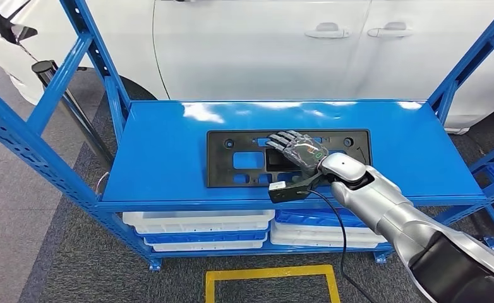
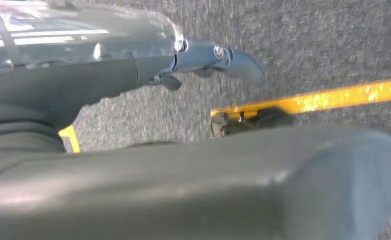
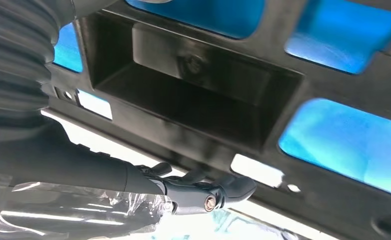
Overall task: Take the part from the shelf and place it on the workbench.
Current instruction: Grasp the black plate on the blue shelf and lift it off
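Note:
A flat black plastic part [image 1: 244, 158] with rectangular cut-outs lies in the middle of the blue shelf top [image 1: 162, 145]. My right hand [image 1: 298, 150] reaches in from the lower right and rests on the part's right-centre, fingers spread over its top face. The right wrist view shows the part's recessed pocket [image 3: 193, 95] close by, with my dark fingers [image 3: 208, 192] stretched alongside it and blue shelf visible through the openings. The part is tilted up, its back edge off the shelf. My left hand [image 2: 203, 55] hangs over grey carpet, fingers straight, holding nothing.
Blue shelf uprights [image 1: 17, 132] and slanted braces [image 1: 472, 63] flank the shelf top. White and blue trays [image 1: 200, 227] are stacked on the lower level. A white car [image 1: 263, 44] stands right behind the shelf. A yellow floor marking [image 1: 270, 274] lies in front.

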